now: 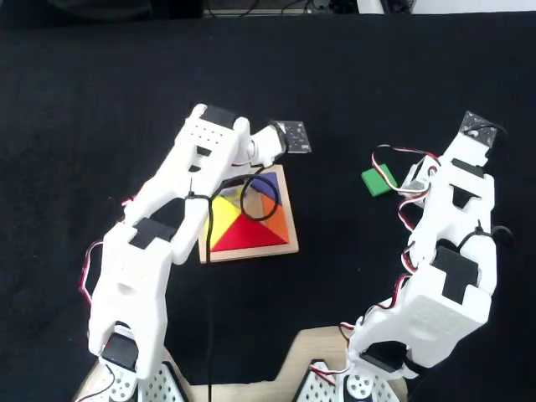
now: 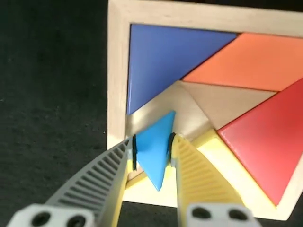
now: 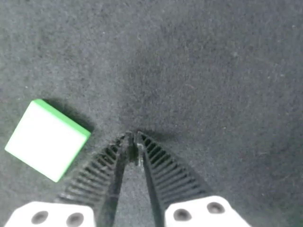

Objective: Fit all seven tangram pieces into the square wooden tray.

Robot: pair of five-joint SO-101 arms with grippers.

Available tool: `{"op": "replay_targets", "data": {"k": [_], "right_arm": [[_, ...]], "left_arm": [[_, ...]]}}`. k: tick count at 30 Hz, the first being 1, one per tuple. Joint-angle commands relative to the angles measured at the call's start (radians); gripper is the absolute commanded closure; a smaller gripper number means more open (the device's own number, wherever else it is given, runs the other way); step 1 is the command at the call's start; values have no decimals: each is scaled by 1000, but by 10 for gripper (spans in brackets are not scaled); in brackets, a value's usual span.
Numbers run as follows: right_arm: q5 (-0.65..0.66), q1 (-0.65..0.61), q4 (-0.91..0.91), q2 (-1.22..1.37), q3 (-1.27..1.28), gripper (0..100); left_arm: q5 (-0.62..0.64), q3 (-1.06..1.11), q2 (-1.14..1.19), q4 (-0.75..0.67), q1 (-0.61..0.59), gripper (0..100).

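Left gripper [image 2: 152, 150] clamps the light-blue triangle [image 2: 155, 137] over the bare gap [image 2: 222, 101] in the wooden tray [image 2: 117, 85]. Advised: square its edges to the gap, lower it flat, then release. Right gripper [image 3: 133, 143] is closed and empty, near the green square [image 3: 46, 139] on the black cloth [image 3: 213, 71]. No legible writing.

Wooden tray [image 1: 251, 251] holds a blue triangle [image 2: 156, 61], orange piece [image 2: 251, 66], red triangle [image 2: 265, 142] and yellow [image 1: 224, 219], perhaps two pieces. A light-blue triangle [image 2: 154, 158], pinched in the left hand [image 2: 152, 144], tilts over the tray's bare gap. A green square [image 1: 376, 181] lies flat, well apart from the tray.
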Motion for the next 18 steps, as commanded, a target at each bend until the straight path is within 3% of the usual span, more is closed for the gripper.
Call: {"op": "replay_targets", "data": {"k": [1, 18], "right_arm": [[-9, -14, 0, -4, -54, 987], [-9, -14, 0, -4, -54, 987]], "left_arm": [[-9, -7, -46, -2, -35, 863], [-37, 67, -46, -11, -45, 864]]}}
